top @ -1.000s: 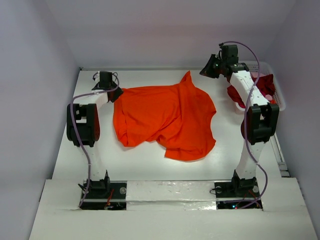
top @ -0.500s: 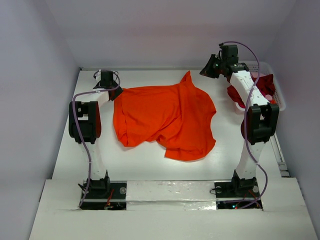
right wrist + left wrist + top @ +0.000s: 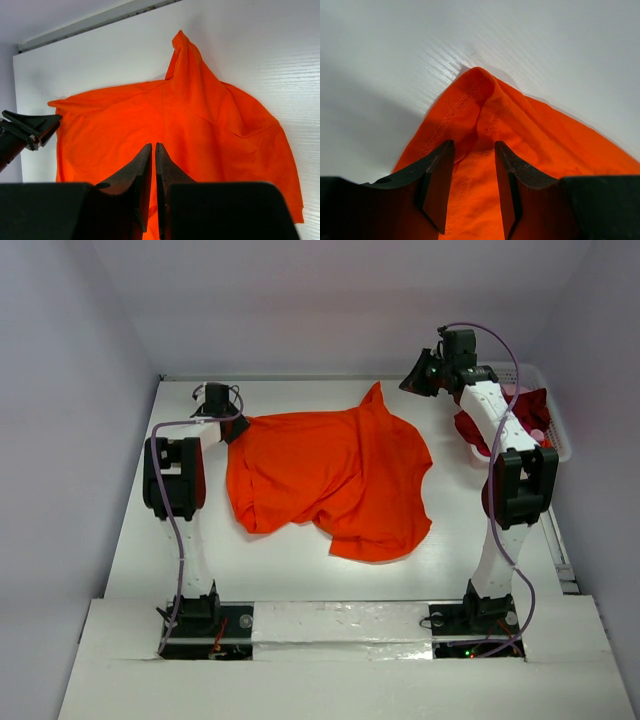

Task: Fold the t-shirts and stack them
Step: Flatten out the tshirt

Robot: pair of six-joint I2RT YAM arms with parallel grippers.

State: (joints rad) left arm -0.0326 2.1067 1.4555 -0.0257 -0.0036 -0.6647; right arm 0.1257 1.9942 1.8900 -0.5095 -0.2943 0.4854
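A bright orange t-shirt (image 3: pixel 330 475) lies crumpled and spread out in the middle of the table. My left gripper (image 3: pixel 228 428) is down at its back left corner. In the left wrist view its jaws (image 3: pixel 474 145) stand part way open, with the shirt's hemmed corner (image 3: pixel 475 115) lying between and under the fingers. My right gripper (image 3: pixel 408 385) hangs in the air at the back right, shut with nothing in it. In its wrist view (image 3: pixel 153 146) it looks down on the orange t-shirt (image 3: pixel 175 125) and the left gripper (image 3: pixel 50 122). A dark red t-shirt (image 3: pixel 525 412) hangs over the basket's rim.
A white lattice basket (image 3: pixel 556 435) stands at the back right edge, behind the right arm, with pale pink cloth (image 3: pixel 512 390) inside. White walls close in the table at the back and on both sides.
The left arm's elbow has swung a little right and up, while its gripper stays at the shirt's corner. The shirt and the right arm have not moved.
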